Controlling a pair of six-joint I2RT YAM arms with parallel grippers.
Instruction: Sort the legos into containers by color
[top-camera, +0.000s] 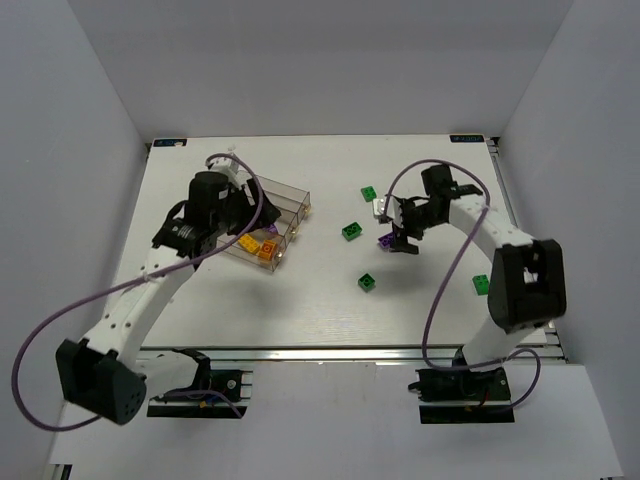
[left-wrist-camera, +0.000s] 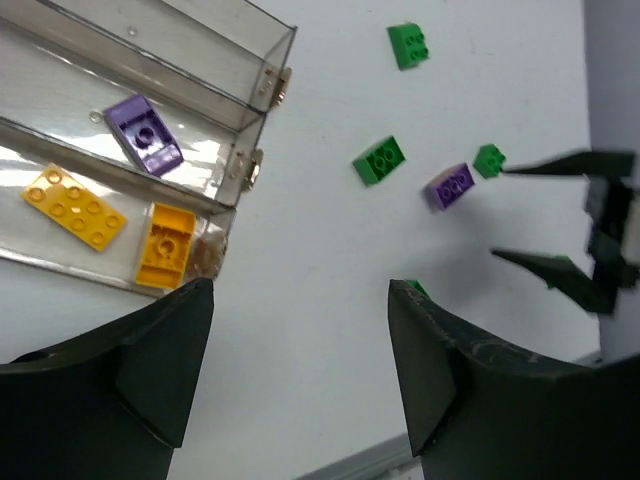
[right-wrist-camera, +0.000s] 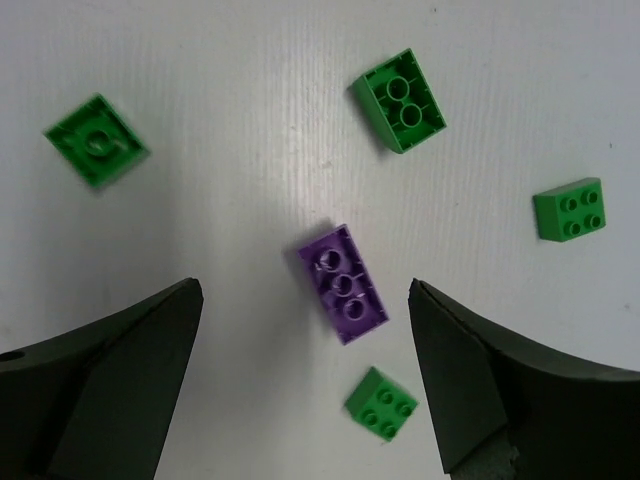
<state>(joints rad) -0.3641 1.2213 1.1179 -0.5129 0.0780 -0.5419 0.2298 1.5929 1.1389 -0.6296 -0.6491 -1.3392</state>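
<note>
The clear bins (top-camera: 288, 203) stand left of centre. In the left wrist view the bins (left-wrist-camera: 215, 50) hold a purple lego (left-wrist-camera: 145, 134) in the middle one, and a yellow lego (left-wrist-camera: 75, 206) and an orange lego (left-wrist-camera: 166, 245) in the nearest one. My left gripper (left-wrist-camera: 300, 292) is open and empty, over the bins, as seen from above (top-camera: 245, 224). My right gripper (right-wrist-camera: 305, 292) is open and hovers over a second purple lego (right-wrist-camera: 344, 284), which lies studs down on the table (top-camera: 386, 240). Green legos (right-wrist-camera: 399, 100) (right-wrist-camera: 381, 403) lie around it.
More green legos lie loose on the table (top-camera: 369, 193) (top-camera: 351, 231) (top-camera: 367, 283) (top-camera: 481, 285). In the right wrist view others lie at the left (right-wrist-camera: 96, 140) and the right (right-wrist-camera: 569, 209). White walls enclose the table on three sides.
</note>
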